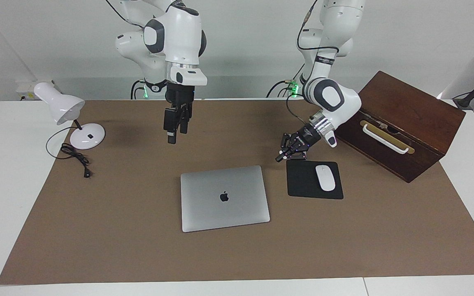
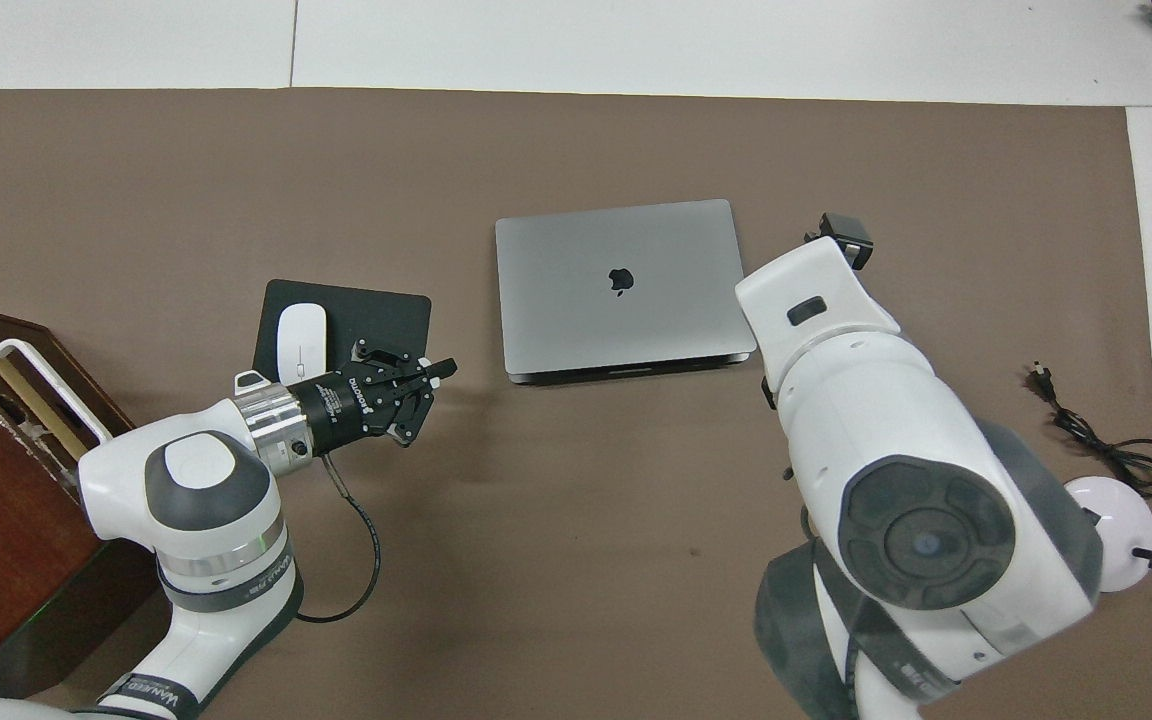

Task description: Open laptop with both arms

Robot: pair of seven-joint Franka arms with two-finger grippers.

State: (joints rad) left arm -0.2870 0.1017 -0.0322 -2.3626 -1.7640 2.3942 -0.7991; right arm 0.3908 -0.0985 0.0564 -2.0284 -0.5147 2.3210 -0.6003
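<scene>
Laptop [image 1: 224,198] lid down, untouched — left pincer [image 1: 283,156] clenched empty just beside its corner, right pincer [image 1: 174,130] hanging well above, grip unreadable — opening not begun.

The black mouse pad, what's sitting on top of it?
A white mouse lies on the mouse pad, toward the wooden box. The left gripper, shut, hovers by the pad's corner nearest the robots, not touching the mouse. Nothing else is on it.
</scene>
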